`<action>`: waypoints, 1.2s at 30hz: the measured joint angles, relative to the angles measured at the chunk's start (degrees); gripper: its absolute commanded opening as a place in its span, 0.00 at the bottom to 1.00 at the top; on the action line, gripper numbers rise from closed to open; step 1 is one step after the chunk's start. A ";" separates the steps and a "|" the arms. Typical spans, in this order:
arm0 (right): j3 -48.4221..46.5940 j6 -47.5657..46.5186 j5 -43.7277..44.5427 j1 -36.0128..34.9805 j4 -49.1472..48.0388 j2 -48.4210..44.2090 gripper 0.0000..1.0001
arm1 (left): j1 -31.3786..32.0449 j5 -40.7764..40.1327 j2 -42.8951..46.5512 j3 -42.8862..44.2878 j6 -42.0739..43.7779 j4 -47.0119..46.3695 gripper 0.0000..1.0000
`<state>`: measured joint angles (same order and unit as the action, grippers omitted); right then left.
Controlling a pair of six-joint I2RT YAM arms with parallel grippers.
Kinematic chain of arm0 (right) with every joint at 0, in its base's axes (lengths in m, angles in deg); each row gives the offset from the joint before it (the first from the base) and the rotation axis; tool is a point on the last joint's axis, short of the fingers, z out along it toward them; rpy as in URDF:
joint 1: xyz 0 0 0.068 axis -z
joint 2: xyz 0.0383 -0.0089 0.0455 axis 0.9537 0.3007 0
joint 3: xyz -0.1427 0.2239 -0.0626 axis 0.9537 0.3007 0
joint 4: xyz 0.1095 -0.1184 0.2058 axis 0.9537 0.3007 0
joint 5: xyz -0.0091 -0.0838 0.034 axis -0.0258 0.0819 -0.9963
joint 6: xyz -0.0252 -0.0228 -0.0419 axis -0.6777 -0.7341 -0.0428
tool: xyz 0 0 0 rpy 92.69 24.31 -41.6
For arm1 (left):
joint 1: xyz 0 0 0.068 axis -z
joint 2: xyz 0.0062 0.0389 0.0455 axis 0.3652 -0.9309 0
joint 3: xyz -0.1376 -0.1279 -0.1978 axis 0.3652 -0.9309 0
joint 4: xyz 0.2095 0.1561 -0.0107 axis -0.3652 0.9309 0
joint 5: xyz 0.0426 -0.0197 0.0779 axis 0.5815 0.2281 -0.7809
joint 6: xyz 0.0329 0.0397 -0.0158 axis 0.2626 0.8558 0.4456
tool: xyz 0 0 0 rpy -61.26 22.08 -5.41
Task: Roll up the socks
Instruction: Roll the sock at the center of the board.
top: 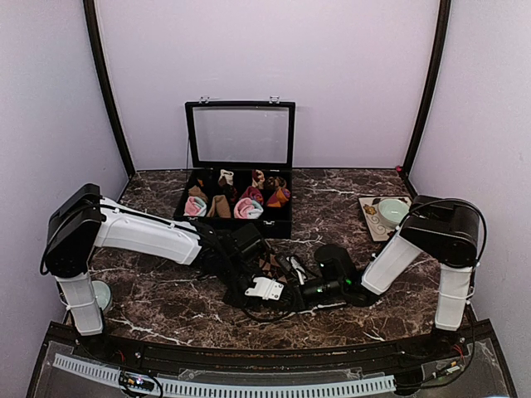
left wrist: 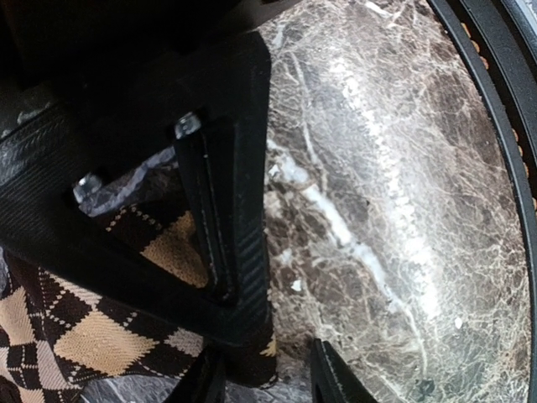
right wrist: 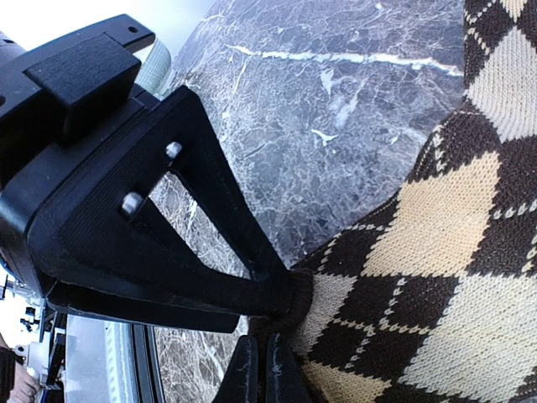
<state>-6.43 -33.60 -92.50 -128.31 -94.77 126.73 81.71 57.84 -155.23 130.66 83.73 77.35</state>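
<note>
Running front-back, diamond sock [right wrist: 436,252] ends in the right tool [right wrist: 277,323].

A lab test booth: plain lilac walls [top: 50,83] enclosing a marble table [top: 166,307].

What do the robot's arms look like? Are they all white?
No, white and black. The left arm and right arm are white with chunky black joints, and thin black cables loop along them. The fingers are black hollow triangles with two silver screws each.
</note>
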 measured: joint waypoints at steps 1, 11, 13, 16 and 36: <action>0.00 0.00 0.00 0.00 0.00 0.00 0.00 | 0.00 -0.20 -0.04 0.00 0.07 -0.11 0.34; -0.39 -0.33 -0.09 0.00 1.29 -0.15 0.00 | 0.02 -1.36 -0.87 0.00 0.87 -1.51 0.17; -0.57 -0.50 -0.20 0.00 1.90 -0.26 0.00 | 0.02 -1.75 -0.98 0.00 0.85 -1.66 0.00; -0.74 -0.85 -0.13 0.00 2.69 -0.92 0.03 | 0.02 -1.88 -1.14 0.15 1.53 -1.84 0.00; 8.26 -3.45 7.74 0.83 4.55 -14.23 0.99 | -2.01 14.75 -6.86 7.76 7.13 4.96 0.00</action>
<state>1.83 -37.06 -84.77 -127.48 -90.23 112.50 79.70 72.59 -162.09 138.41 90.86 82.31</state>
